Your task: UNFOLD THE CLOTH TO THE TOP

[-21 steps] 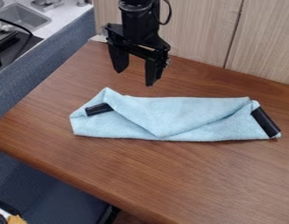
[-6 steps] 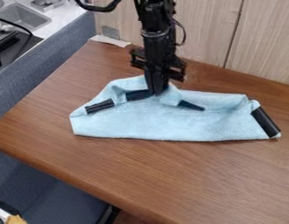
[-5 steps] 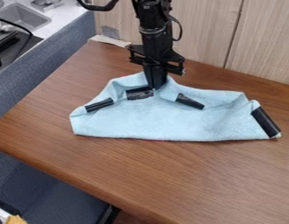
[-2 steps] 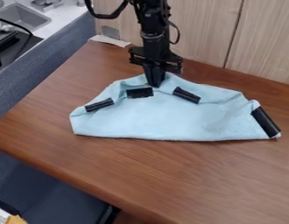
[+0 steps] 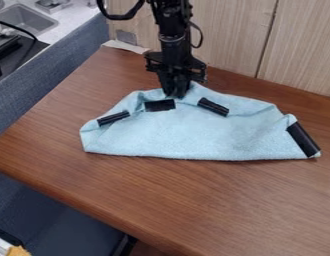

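My black gripper [image 5: 176, 94] hangs pointing down at the top middle of the light blue cloth [image 5: 188, 132], its fingers shut on the cloth's upper edge. The cloth lies on the wooden table with a long, nearly straight lower edge and a raised, creased upper part that peaks at the gripper. Black strips show on it: two just below the gripper, left and right, one near the left end and a larger one at the right corner. Folds hide part of the cloth's upper left side.
The brown table [image 5: 214, 200] extends in front of the cloth. Wood-grain panels [image 5: 234, 40] stand behind its back edge. A pale scrap [image 5: 125, 47] lies at the back left corner. Beyond the grey-blue partition [image 5: 54, 65] is a counter with a sink [image 5: 27, 22].
The gripper has come down from above the cloth, taken hold of it and drawn its upper edge toward the back. The folded flap has opened out, baring more black strips.
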`<state>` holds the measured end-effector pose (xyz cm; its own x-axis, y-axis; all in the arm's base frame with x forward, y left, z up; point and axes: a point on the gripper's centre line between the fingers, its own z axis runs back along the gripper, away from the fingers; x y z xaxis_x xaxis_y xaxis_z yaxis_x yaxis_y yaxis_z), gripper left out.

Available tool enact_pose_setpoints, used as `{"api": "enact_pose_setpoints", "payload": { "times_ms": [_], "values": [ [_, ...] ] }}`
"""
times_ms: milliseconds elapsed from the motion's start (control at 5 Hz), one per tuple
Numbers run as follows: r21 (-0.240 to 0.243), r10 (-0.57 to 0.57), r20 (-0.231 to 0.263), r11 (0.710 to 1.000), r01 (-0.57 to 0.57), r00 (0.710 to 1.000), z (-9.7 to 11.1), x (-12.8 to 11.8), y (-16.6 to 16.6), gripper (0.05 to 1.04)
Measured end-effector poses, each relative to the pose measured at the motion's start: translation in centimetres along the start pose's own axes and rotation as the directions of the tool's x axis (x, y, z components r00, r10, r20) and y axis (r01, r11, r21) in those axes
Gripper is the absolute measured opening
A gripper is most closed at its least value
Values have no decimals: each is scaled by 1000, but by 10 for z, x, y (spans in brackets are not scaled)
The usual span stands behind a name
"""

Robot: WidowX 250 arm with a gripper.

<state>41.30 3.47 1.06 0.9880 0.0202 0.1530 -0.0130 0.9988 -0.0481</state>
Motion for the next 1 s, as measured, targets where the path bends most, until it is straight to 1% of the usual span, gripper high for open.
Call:
{"api": "enact_pose_setpoints", "payload": {
  "times_ms": [200,400,800,1000],
  "values": [
    [-12,-4,-18,1000,3,1000,-3,-8,-2,782],
    [-26,6,13,1000,-6,1000,12,-8,0,996],
    [-51,9,47,999,-7,999,38,-11,4,1000],
    [-71,-8,19,997,9,1000,45,-17,9,1000]
  ]
}}
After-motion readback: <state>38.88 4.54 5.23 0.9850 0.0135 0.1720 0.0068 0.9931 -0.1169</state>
